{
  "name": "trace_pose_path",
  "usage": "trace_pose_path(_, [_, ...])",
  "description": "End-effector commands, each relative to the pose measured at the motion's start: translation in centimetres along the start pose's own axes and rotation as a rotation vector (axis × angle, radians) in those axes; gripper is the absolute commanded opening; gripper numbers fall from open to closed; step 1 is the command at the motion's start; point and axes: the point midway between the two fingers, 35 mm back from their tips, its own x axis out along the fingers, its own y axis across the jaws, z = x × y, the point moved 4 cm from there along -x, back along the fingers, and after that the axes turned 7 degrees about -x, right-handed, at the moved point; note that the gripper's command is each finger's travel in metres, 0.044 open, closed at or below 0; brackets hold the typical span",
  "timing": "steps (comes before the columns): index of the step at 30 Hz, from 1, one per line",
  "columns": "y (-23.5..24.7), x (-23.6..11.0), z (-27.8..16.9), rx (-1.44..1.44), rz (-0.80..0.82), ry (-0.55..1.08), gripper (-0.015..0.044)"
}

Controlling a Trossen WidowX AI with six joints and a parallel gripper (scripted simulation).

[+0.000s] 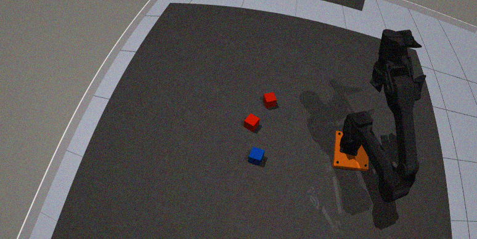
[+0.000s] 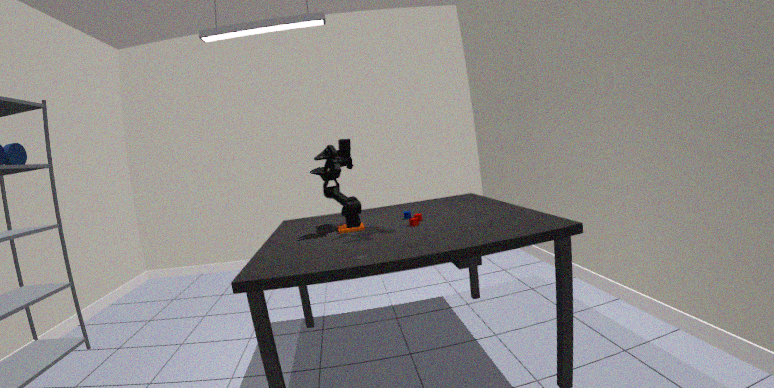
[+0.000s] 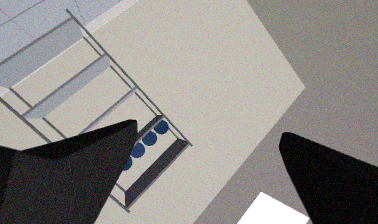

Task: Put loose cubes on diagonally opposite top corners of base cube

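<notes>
A blue cube (image 1: 256, 156) (image 2: 407, 215) sits on the dark table. One red cube (image 1: 251, 122) (image 2: 417, 217) sits a short way from it, and a second red cube (image 1: 269, 100) (image 2: 413, 221) sits beyond that one in the top view. The three cubes stand apart in the top view, and nothing lies on top of any of them. My gripper (image 2: 313, 164) (image 3: 208, 133) is open and empty, raised high above the table and well away from the cubes. Its two dark fingers are wide apart in the wrist view, which shows no cube.
The arm stands on an orange base plate (image 1: 340, 153) (image 2: 344, 229) on the table (image 1: 159, 143) (image 2: 487, 222), to the right of the cubes in the top view. A shelf rack (image 2: 51, 179) (image 3: 110, 57) stands away from the table.
</notes>
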Motion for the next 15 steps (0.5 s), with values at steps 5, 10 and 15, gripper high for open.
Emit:
trace_pose_path(5, [-2.8, -0.1, 1.6, -0.021, -0.100, -0.123, 0.0269])
trace_pose_path(10, [-6.5, -1.1, 4.3, -0.056, -0.222, -0.309, 0.0265])
trace_pose_path(15, [-9.6, -3.0, 7.2, -0.098, -0.318, -0.504, 0.0265])
